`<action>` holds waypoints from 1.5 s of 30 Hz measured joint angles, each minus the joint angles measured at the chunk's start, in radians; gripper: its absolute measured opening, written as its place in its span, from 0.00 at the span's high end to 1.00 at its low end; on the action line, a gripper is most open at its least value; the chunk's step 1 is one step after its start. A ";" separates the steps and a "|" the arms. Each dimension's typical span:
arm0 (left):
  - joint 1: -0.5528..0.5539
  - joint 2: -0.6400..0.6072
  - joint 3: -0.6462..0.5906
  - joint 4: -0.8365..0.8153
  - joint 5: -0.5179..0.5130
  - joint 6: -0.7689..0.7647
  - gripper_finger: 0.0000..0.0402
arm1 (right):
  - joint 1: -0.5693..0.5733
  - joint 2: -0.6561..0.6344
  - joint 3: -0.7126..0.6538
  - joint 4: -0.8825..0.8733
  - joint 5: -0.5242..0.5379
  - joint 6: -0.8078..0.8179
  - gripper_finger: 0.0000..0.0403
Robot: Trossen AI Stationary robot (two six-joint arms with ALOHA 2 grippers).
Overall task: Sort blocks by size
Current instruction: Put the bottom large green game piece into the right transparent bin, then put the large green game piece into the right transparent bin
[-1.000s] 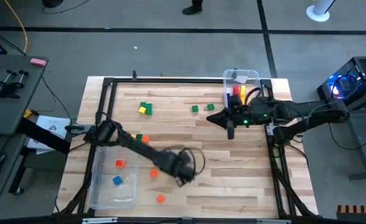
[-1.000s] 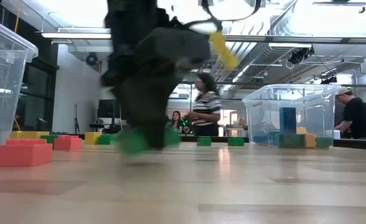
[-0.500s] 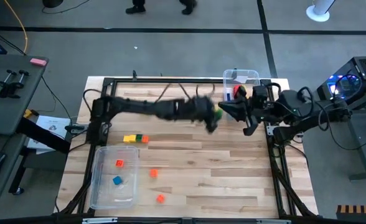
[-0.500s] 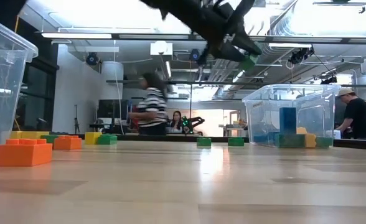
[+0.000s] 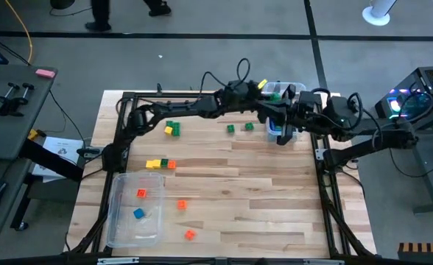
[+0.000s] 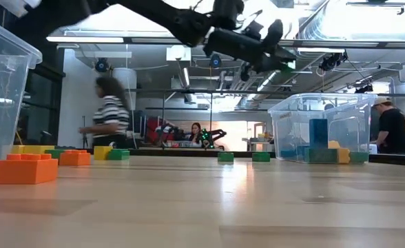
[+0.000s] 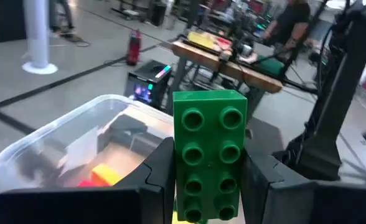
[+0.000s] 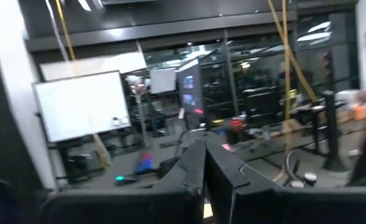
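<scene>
The left gripper (image 7: 209,177) has swung from the near side of the table, by the near bin (image 5: 132,217), to the far bin (image 5: 284,91) within 1 second. It arrives with its fingers (image 7: 160,167) clamped on the long green block (image 7: 209,152), held high above that bin's rim. Longer blocks already lie inside, so release looks like the next step. The right gripper (image 8: 205,163), fingers fully closed on nothing, has drawn back beside the far bin. Other blocks remain on the wood: 2 small green blocks (image 5: 239,127), a yellow and orange row (image 5: 160,164)
</scene>
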 joint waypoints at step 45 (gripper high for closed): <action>0.177 -0.669 -0.765 -1.015 -0.135 -0.555 0.46 | -0.320 0.080 0.000 -0.159 -0.139 0.108 1.00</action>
